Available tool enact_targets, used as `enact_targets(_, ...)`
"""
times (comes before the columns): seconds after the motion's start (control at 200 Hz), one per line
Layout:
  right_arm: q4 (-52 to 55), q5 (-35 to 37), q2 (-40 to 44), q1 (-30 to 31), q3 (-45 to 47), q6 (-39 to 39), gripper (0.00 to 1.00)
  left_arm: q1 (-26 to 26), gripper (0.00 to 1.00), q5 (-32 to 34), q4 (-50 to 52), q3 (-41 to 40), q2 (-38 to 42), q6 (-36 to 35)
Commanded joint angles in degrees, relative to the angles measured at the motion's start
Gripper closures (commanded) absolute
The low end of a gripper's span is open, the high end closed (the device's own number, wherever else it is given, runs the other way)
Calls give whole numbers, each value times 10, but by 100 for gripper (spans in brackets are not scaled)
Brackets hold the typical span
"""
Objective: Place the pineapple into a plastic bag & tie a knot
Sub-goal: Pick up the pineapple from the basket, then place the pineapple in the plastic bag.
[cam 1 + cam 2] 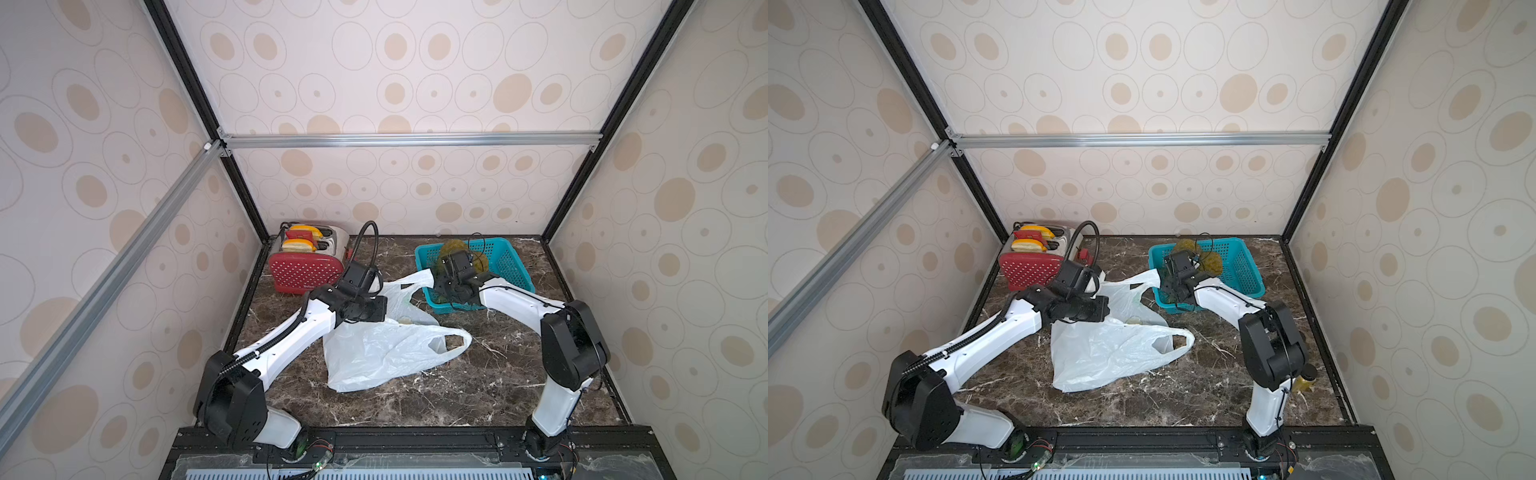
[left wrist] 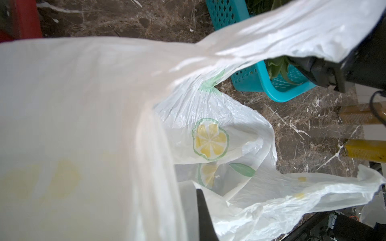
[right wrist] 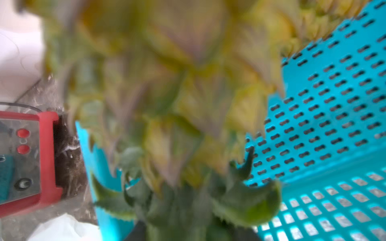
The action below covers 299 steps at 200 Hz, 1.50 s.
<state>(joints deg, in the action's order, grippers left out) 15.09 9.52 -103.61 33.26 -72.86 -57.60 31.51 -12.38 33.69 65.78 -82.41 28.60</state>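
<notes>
Right ahead of the right gripper (image 1: 446,291), the pineapple (image 1: 454,248) lies in the teal basket (image 1: 512,266), leafy crown at the jaws, body stretching away. Can't tell if they've clamped. The left gripper (image 1: 380,309) pinches the plastic bag (image 1: 386,353) by its raised edge, just beside.

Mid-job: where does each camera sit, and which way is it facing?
Top views: overhead, behind the arms, looking down on the table; left arm and right arm show.
Left wrist: on the left arm, facing bag and basket; one dark finger shows.
Right wrist: on the right arm, close against the pineapple; fingers barely show.
Shared: both wrist views show the basket.
</notes>
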Motion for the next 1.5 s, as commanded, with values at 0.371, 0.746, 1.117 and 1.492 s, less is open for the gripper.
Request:
enact_targets(0.371, -13, 28, 204, -12, 75, 210, 100, -2, 100, 32, 40, 37, -16, -34)
enact_targets(0.746, 134, -152, 379, -21, 92, 595, 100, -2, 100, 3, 31, 54, -22, -101)
enact_targets(1.117, 291, -211, 505, -18, 90, 839, 100, -3, 100, -37, 153, 137, -51, -270)
enact_targets(1.492, 338, -328, 468, 7, 82, 810, 100, -6, 100, -107, 193, 207, -96, -320)
